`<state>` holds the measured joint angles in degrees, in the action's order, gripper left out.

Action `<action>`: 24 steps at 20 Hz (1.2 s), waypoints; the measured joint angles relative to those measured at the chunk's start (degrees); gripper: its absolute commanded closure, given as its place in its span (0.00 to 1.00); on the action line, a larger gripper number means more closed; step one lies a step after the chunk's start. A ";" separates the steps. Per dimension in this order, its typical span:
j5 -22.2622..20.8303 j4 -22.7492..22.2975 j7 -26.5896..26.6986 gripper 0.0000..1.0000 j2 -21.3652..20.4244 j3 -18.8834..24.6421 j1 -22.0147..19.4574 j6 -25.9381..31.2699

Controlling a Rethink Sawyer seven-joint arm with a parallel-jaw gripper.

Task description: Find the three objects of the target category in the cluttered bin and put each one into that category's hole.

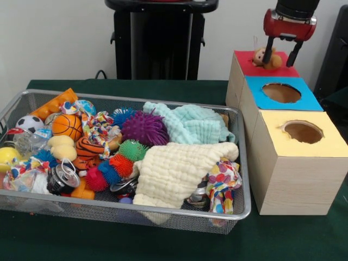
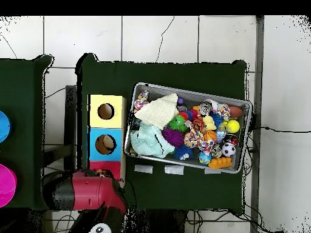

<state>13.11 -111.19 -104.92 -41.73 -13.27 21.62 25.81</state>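
My gripper (image 1: 281,56) hangs open over the red-topped box (image 1: 244,61) at the far right. The tan-orange bear-like plush (image 1: 262,57) lies on the red top just below the fingertips, with one finger (image 1: 268,49) in front of it and the other off to its right. The red-surrounded hole is hidden by the plush. The silver wire-mesh basket (image 1: 136,210) holds the orange striped tiger (image 1: 87,148) and the pale yellow plush (image 1: 62,148) at its left side. In the overhead view the arm (image 2: 91,191) covers the red box, and the basket (image 2: 188,91) lies beside the boxes.
The blue-surrounded box (image 1: 307,100) and the yellow-surrounded box (image 1: 331,145) stand in line in front of the red one. The basket also holds a basketball (image 1: 66,126), spiky balls (image 1: 144,128), a cream cloth (image 1: 174,171), a mint cloth (image 1: 190,124) and a soccer ball (image 1: 28,123).
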 measured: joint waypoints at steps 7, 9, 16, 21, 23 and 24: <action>0.46 0.07 0.00 0.00 -0.79 -0.03 1.06 0.89; 0.60 0.09 0.00 0.00 -1.07 -0.05 1.13 0.92; 0.93 0.50 0.00 0.00 -1.21 -0.45 1.73 1.03; 1.12 0.69 0.00 0.00 -1.24 -0.64 2.55 1.19; 1.27 0.69 0.00 0.00 -1.26 -0.65 2.59 1.19; 1.33 0.70 0.00 0.00 -1.26 -0.65 2.59 1.19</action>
<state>14.44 -110.50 -104.92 -42.99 -13.92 24.20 27.00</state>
